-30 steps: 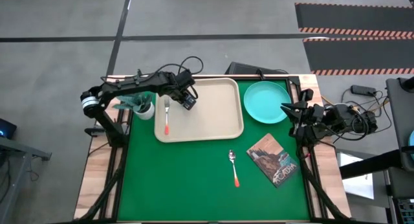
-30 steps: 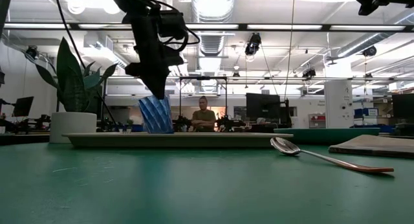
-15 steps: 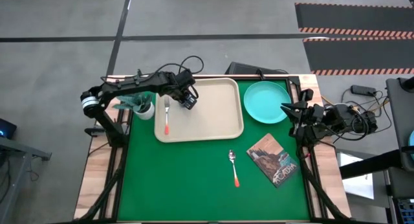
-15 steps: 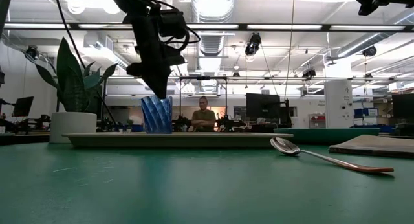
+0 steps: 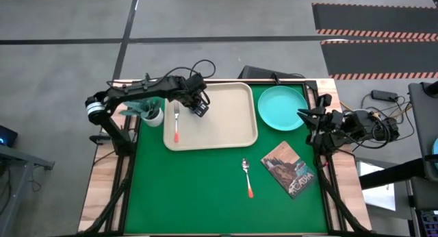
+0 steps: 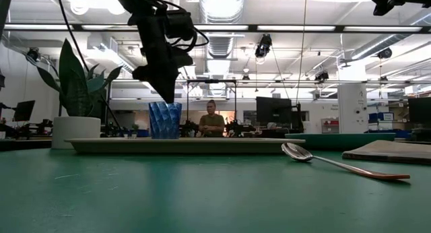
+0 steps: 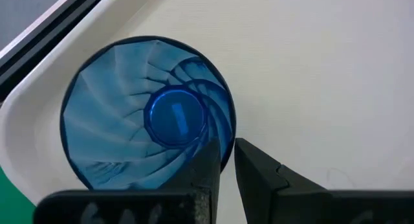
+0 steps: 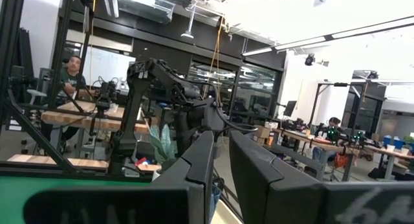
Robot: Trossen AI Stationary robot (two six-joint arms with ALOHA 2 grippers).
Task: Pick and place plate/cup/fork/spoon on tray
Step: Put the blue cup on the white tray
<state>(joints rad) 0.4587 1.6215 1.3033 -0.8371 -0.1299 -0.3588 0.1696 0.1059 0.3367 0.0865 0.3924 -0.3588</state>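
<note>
Partly hidden, the cup (image 5: 200, 109) sits under the left hand (image 5: 199, 105).

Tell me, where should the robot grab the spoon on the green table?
Probably the thin middle of the spoon's handle, coming straight down from above. It lies flat on the table with its bowl toward the tray and nothing touching it, so fingers could close across the narrow stem.

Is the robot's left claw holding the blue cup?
No. The left gripper is shut beside the dark-blue translucent cup, which stands on the beige plastic tray. The right gripper holds nothing either.
</note>
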